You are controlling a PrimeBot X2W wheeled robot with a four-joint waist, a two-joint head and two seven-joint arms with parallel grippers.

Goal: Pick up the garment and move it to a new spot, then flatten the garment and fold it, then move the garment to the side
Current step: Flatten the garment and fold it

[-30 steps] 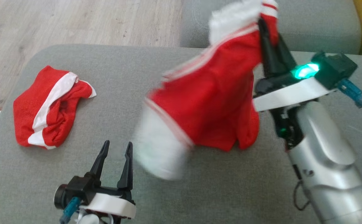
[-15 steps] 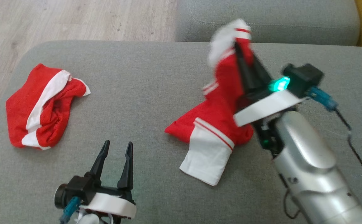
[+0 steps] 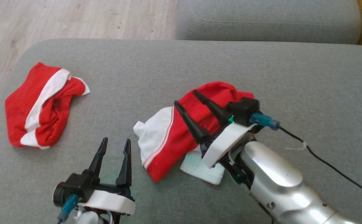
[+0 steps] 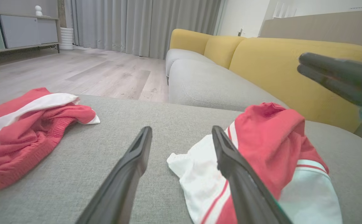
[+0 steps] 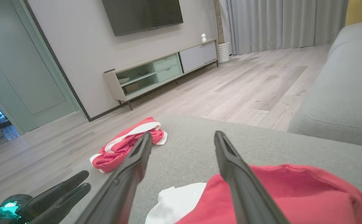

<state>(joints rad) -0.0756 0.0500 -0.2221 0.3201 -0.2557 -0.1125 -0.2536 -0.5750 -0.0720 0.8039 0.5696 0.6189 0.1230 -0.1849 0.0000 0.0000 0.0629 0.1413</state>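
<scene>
The garment (image 3: 168,137), red with white panels and stripes, lies crumpled in a heap in the middle of the grey cushion (image 3: 293,81). My right gripper (image 3: 185,97) hovers well above the heap, open, its fingers pointing up and to the left with nothing between them. In the right wrist view the garment (image 5: 293,189) lies under and to the right of the open right gripper (image 5: 182,134). My left gripper (image 3: 116,140) stands open near the front edge, left of the heap. From the left wrist, the garment (image 4: 271,143) sits just right of the left gripper (image 4: 181,129).
A second red and white garment (image 3: 40,105) lies bunched at the cushion's left end. A black cable (image 3: 324,160) trails from the right wrist across the cushion. Behind is another grey cushion (image 3: 268,21); wooden floor (image 3: 75,18) lies beyond the left edge.
My right gripper came down from high at the back toward the middle and opened. The garment it held aloft now lies released in a heap on the cushion. The left gripper stayed put.
</scene>
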